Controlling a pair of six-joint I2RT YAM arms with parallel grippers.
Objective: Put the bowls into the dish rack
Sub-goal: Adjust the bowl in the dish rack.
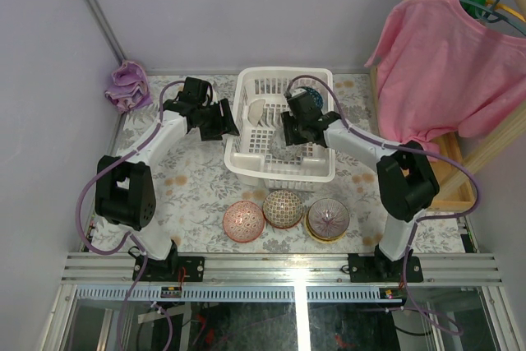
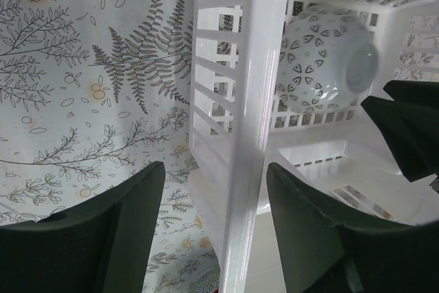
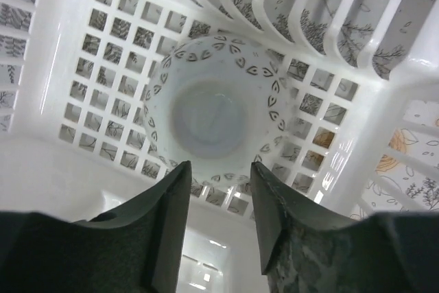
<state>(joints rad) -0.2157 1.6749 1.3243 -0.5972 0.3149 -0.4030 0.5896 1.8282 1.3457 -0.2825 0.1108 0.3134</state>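
Fern-print tablecloth [image 1: 189,187] under dish rack [image 1: 279,172]; left tool [image 2: 214,169] released astride its wall, right tool [image 3: 219,168] released above bowl [image 3: 206,108]

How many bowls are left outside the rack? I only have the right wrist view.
Observer: Three, in a row in front of the rack: a pink bowl, a netted bowl and a yellow-rimmed bowl.
Operator: Which is at the right end?
Observer: The yellow-rimmed bowl. The pink bowl is at the left end.
Operator: Where is the left pincer?
Observer: The left pincer is open and straddles the rack's left wall, one finger outside and one inside.
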